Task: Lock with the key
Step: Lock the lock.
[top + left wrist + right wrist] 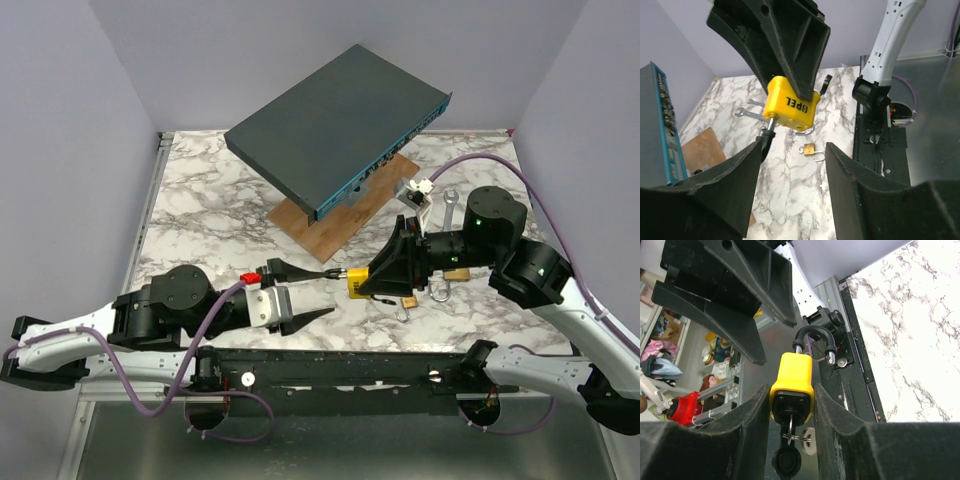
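Yellow padlock [791,382] in right gripper [791,390], left gripper [796,145] spread beside shackle [766,135]

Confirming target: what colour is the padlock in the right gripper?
Yellow padlock; the right wrist view shows it best.

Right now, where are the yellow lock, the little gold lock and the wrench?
yellow lock [790,105], left wrist view, lettered face.
little gold lock [809,148], left wrist view, body.
wrench [754,115], left wrist view, handle.

A box [335,125] rests on a board [330,228] at the back of the table [200,210]. Nearer the front, the lock [358,282] sits between the fingers of the right gripper [378,282], with the shackle [335,272] on its left side. A small lock [408,300] lies just right of it
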You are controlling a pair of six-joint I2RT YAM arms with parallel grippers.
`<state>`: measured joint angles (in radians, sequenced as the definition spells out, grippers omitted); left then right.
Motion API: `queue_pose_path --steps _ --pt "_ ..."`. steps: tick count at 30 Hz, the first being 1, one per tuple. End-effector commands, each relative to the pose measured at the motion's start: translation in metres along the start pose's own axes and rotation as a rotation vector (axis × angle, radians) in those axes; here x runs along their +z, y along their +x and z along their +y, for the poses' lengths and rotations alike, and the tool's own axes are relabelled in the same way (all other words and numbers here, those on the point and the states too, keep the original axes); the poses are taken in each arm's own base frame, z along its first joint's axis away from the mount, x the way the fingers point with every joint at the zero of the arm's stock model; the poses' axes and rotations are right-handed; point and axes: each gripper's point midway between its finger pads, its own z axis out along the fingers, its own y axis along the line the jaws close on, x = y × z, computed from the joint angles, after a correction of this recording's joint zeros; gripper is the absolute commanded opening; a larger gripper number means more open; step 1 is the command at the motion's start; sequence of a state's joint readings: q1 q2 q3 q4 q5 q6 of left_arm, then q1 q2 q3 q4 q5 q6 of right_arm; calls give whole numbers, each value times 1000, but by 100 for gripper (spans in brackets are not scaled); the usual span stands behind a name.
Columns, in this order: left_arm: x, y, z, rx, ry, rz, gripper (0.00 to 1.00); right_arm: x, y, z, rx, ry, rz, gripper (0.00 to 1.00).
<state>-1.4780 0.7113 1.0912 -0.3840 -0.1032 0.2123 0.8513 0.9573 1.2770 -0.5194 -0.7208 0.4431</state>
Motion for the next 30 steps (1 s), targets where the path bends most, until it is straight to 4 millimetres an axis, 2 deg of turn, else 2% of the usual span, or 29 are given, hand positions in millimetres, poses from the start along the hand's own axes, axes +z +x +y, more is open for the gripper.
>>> queue_pose_path --steps 1,6,17,30 --pt "-7 -16 19 40 -70 -30 56 -12 -19 26 -69 -58 -60 1" --pt "0 -12 30 -4 -61 -34 56 -13 -23 34 -79 -88 -67 1" --pt "11 -12 15 -56 55 -88 51 -15 -34 42 -101 -113 -95 1" --pt "16 -12 5 -134 93 -141 30 -12 -37 40 -112 -109 -107 1"
